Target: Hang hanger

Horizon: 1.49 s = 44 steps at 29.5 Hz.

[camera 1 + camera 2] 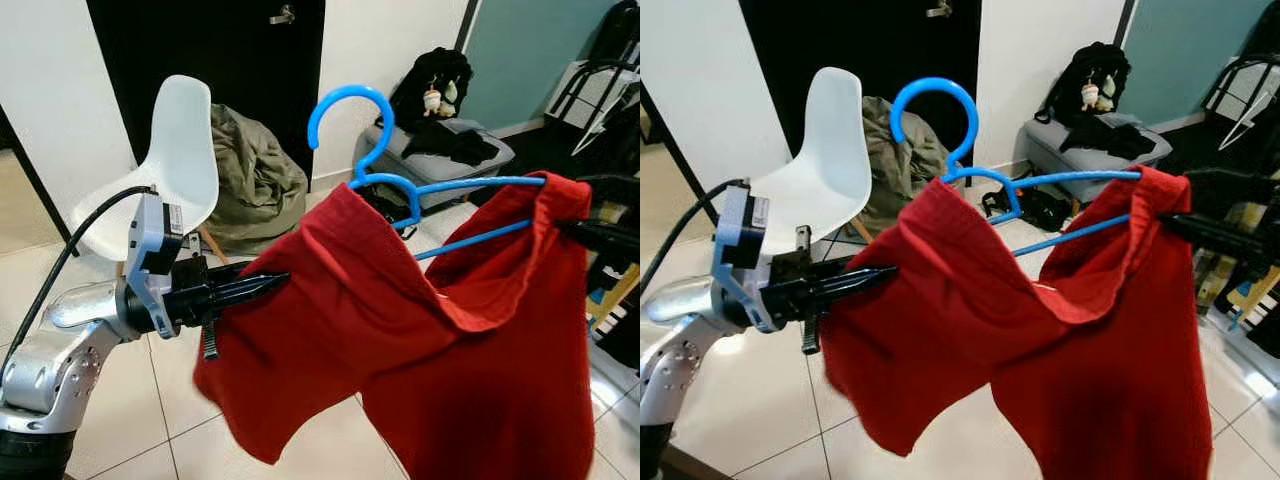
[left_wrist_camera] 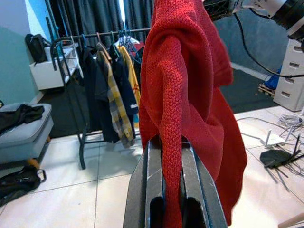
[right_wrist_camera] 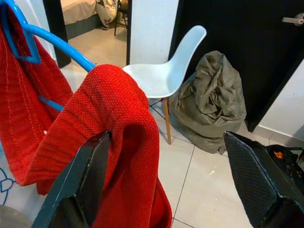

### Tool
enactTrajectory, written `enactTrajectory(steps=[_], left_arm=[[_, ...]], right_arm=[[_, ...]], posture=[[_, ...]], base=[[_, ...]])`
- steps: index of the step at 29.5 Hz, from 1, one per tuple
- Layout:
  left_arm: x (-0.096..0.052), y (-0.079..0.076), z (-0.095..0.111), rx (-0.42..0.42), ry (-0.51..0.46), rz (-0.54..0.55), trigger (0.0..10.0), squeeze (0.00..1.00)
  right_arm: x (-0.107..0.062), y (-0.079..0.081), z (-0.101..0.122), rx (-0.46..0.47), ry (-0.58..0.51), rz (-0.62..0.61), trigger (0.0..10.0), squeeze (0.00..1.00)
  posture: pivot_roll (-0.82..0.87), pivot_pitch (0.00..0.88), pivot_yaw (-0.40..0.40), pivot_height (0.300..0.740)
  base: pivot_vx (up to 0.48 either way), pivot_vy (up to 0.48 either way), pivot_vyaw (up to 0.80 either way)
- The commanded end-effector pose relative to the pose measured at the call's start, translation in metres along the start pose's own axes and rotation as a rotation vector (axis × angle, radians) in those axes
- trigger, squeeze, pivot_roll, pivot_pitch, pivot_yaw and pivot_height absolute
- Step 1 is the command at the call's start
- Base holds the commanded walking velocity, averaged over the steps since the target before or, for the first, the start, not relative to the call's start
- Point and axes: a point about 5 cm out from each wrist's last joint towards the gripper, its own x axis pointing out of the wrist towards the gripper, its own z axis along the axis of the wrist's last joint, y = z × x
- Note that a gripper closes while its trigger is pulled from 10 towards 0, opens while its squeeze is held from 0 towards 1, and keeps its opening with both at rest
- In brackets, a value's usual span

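Hanger [image 1: 400, 180], blue plastic, held high at centre of the left eye view, hook up at twelve o'clock, red shorts hung on it by the waistband and drooping toward six. Left gripper [image 1: 270, 285] at nine o'clock, fingers pinched on a fold of the knit, probably to keep the garment from sliding off during carrying. Right gripper [image 1: 600, 235] at three o'clock, near the far shoulder; finger state impossible to tell here. White chair [image 1: 165, 160] and olive beanbag [image 1: 250, 170] behind, toward eleven.

Right eye view: same arrangement, hanger hook [image 1: 935, 115] free and unhooked, so hanging judged not yet done. Grey ottoman [image 1: 1095, 150] at one o'clock carrying dark clothes and a black backpack [image 1: 1090, 85].

Left wrist view: both black fingers [image 2: 152, 180] clamped on a ridge of red knit. Beyond, at ten o'clock, a clothes rack [image 2: 95, 35] holding several shirts on hangers, the likely destination.

Right wrist view: fingers [image 3: 80, 190] spread wide apart, red fabric lying over one of them, blue bar passing at ten o'clock; more a propping than a grip.
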Motion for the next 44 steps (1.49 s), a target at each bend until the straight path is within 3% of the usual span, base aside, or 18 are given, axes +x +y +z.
enactTrajectory(steps=[1,5,11,16,17,18,20,25,28,33,42,43,44], left_arm=[[0.001,0.0,0.002,0.025,-0.022,0.016,10.0,0.0],[0.001,0.001,0.002,0.03,-0.019,0.031,10.0,0.0],[0.011,0.006,-0.012,0.073,0.045,0.192,10.0,0.0],[0.013,0.008,-0.014,0.078,0.047,0.223,10.0,0.0],[0.017,0.01,-0.017,0.089,0.052,0.277,10.0,0.0],[0.017,0.01,-0.017,0.089,0.052,0.277,10.0,0.0],[0.026,0.012,-0.02,0.126,0.058,0.36,10.0,0.0],[0.036,0.014,-0.018,0.176,0.039,0.482,10.0,0.0],[0.038,0.014,-0.018,0.183,0.036,0.492,10.0,0.0],[0.048,0.01,-0.018,0.184,0.01,0.517,10.0,0.0],[0.053,0.011,-0.014,0.204,0.002,0.533,10.0,0.0],[0.057,0.009,-0.014,0.204,-0.005,0.526,10.0,0.0],[0.057,0.009,-0.014,0.204,-0.005,0.526,10.0,0.0]], right_arm=[[0.001,-0.002,-0.003,0.003,-0.004,-0.026,10.0,0.0],[0.004,-0.005,-0.007,0.012,-0.015,-0.047,10.0,0.0],[0.021,-0.01,-0.007,0.099,-0.244,-0.108,10.0,0.0],[0.025,-0.01,-0.007,0.114,-0.262,-0.119,10.0,0.0],[0.035,-0.011,-0.011,0.151,-0.277,-0.162,10.0,0.0],[0.035,-0.011,-0.011,0.151,-0.277,-0.162,10.0,0.0],[0.058,-0.013,-0.019,0.226,-0.31,-0.258,10.0,0.0],[0.092,-0.015,-0.033,0.332,-0.322,-0.418,10.0,0.0],[0.096,-0.014,-0.036,0.349,-0.321,-0.431,10.0,0.0],[0.13,0.004,-0.065,0.414,-0.241,-0.47,10.0,0.0],[0.149,0.015,-0.066,0.45,-0.237,-0.477,10.0,0.0],[0.152,0.014,-0.065,0.456,-0.245,-0.506,8.4,0.0],[0.152,0.014,-0.065,0.456,-0.245,-0.506,8.4,0.0]], posture=[[-0.09,0.067,-0.066,0.74],[-0.08,0.065,-0.062,0.74],[-0.08,0.064,-0.061,0.74],[-0.07,0.06,-0.059,0.74],[-0.07,0.061,-0.057,0.74],[-0.07,0.061,-0.057,0.74],[-0.07,0.06,-0.055,0.74],[-0.06,0.063,-0.052,0.74],[-0.06,0.063,-0.052,0.74],[-0.05,0.071,-0.049,0.74],[-0.05,0.075,-0.052,0.74],[-0.05,0.075,-0.052,0.74],[-0.05,0.075,-0.052,0.74]], base=[[0.0,0.0,0.0],[0.0,0.0,0.0],[0.0,0.0,0.0],[0.0,0.0,0.0],[0.0,0.0,0.0],[0.0,0.0,0.0],[0.0,0.0,0.0],[0.0,0.0,0.0],[0.0,0.0,0.0],[0.0,0.0,0.0],[0.0,0.0,0.0],[0.0,0.0,0.0],[0.0,0.0,0.0]])
